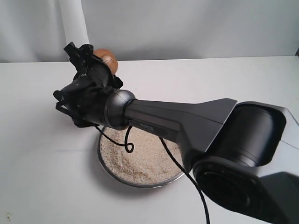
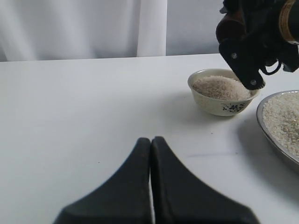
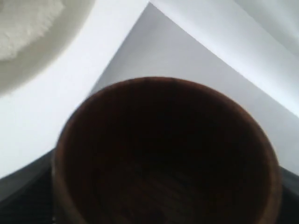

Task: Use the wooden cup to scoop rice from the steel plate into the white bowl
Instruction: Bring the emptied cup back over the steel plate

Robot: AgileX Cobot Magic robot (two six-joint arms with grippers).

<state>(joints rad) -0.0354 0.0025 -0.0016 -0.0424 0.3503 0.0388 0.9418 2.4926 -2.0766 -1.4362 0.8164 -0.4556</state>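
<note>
My right gripper point(image 1: 91, 60) reaches across to the far left and is shut on the wooden cup point(image 1: 106, 58). In the left wrist view the cup point(image 2: 230, 25) hangs tilted just above the white bowl point(image 2: 219, 106), which holds a mound of rice point(image 2: 219, 87). Seen from the right wrist, the cup's dark inside point(image 3: 163, 154) shows no grains, and the bowl's rim point(image 3: 51, 46) lies beyond it. The steel plate point(image 1: 145, 185) holds a wide bed of rice point(image 1: 140, 161) under the arm. My left gripper point(image 2: 150, 140) hovers shut and empty over bare table. The arm hides the bowl in the exterior view.
The right arm's thick forearm point(image 1: 187, 121) and its black cable point(image 1: 126, 144) pass over the plate. A white upright post point(image 1: 74, 21) stands at the back left by a pale curtain. The steel plate's rim point(image 2: 266, 135) lies to one side of the left gripper.
</note>
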